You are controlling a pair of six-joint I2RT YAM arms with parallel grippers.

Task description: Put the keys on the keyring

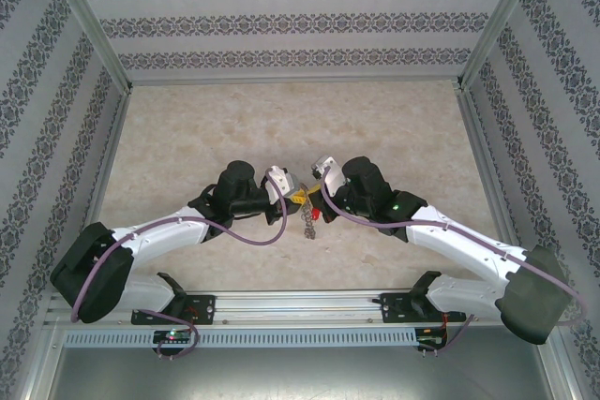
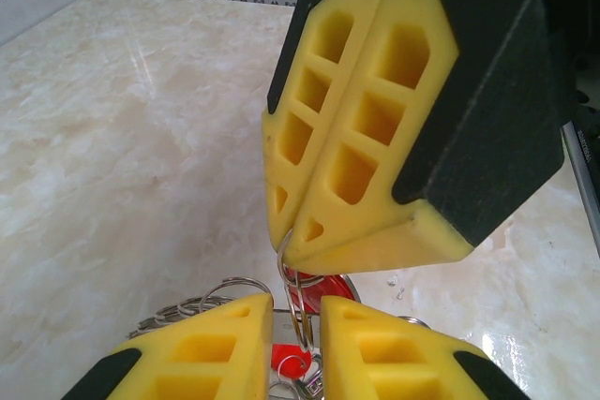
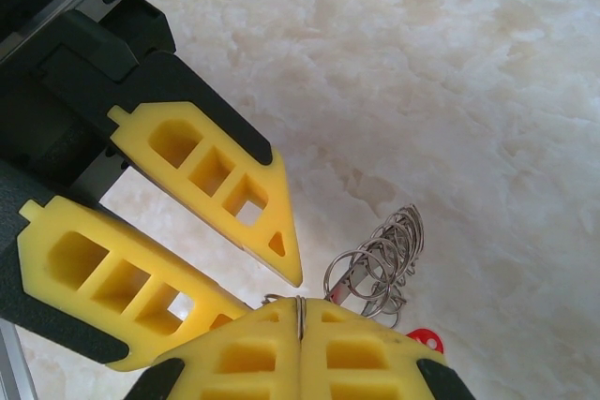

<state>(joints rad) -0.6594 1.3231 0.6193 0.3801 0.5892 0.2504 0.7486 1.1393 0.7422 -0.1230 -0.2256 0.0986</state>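
Left gripper point(image 1: 293, 197) and right gripper point(image 1: 310, 193) meet tip to tip just over the keyring point(image 1: 307, 223). Left wrist: the left jaws stand apart either side of a keyring loop, with a red key point(image 2: 290, 360) beneath it. Right wrist: the right jaws are clamped on one keyring loop.

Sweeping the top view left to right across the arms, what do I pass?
In order: left arm → left gripper → keyring, hanging below where the fingertips meet → right gripper → right arm.
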